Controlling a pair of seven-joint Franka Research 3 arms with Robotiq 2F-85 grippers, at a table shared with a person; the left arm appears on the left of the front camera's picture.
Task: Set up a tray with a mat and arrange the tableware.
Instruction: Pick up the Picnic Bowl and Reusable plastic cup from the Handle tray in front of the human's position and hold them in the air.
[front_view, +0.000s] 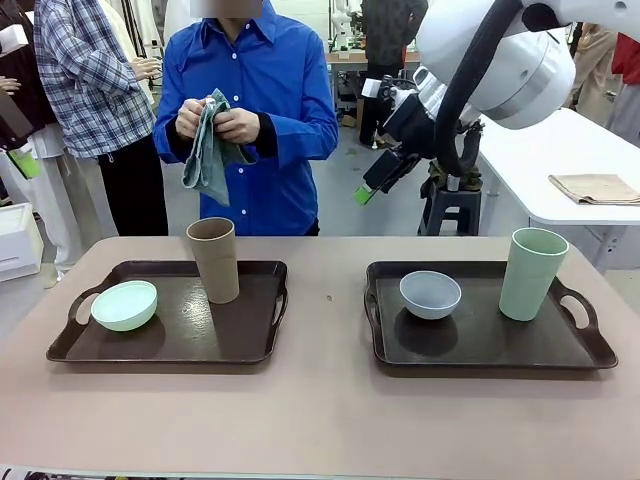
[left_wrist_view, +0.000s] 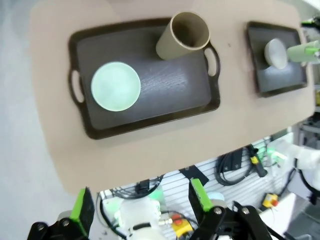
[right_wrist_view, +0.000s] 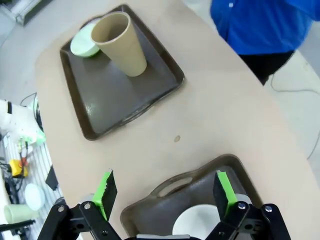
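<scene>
Two dark brown trays lie on the table. The left tray (front_view: 250, 345) (left_wrist_view: 165, 95) (right_wrist_view: 110, 100) holds a pale green bowl (front_view: 124, 304) (left_wrist_view: 115, 85) (right_wrist_view: 84, 44) and a tall brown cup (front_view: 214, 259) (left_wrist_view: 183, 35) (right_wrist_view: 120, 42). On the right tray (front_view: 480, 345) (left_wrist_view: 295, 75) (right_wrist_view: 165, 200) stand a white bowl (front_view: 430, 294) (left_wrist_view: 275, 52) (right_wrist_view: 197, 222) and a tall pale green cup (front_view: 533, 273). Across the table a person holds a grey-green mat (front_view: 208, 150) in both hands. My left gripper (left_wrist_view: 140, 202) hovers open high above the table's near edge. Raised above the right tray's left end, my right gripper (right_wrist_view: 165, 192) (front_view: 372, 182) is open and empty.
A folded beige cloth (front_view: 595, 187) lies on a white side table (front_view: 540, 160) at the right. Bare tabletop (front_view: 325, 300) separates the trays. Other people stand behind at the left. Cables and equipment (left_wrist_view: 240, 160) sit below the table's near edge.
</scene>
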